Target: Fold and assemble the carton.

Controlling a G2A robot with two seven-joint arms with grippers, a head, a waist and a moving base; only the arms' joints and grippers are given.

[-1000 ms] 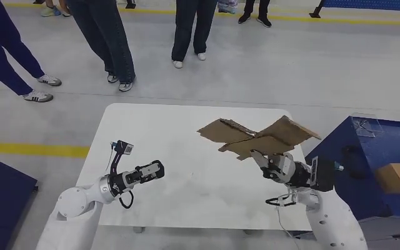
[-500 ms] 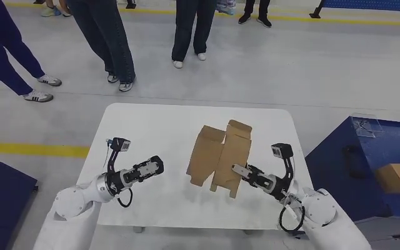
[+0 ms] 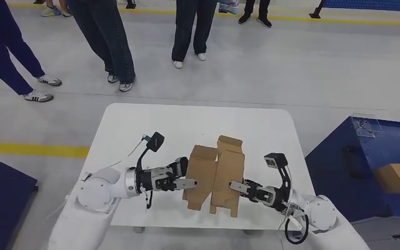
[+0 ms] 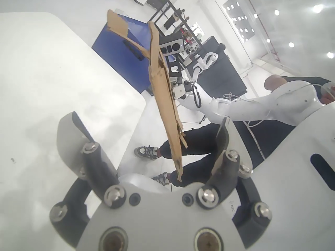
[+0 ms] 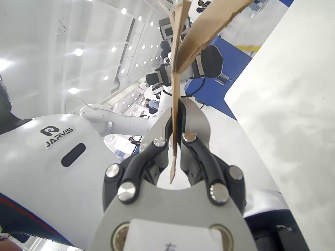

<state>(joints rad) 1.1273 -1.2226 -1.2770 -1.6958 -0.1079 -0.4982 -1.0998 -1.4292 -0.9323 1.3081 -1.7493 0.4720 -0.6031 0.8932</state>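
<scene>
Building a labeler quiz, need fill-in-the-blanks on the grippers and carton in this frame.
1. The right gripper is ___ on the carton.
2. The left gripper is ___, straddling the carton's edge without clamping it.
3. The table beneath the carton is ___ in colour.
Missing words: shut; open; white.

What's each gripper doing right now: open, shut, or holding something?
Left gripper: open, straddling the carton's edge without clamping it.
Right gripper: shut on the carton.
</scene>
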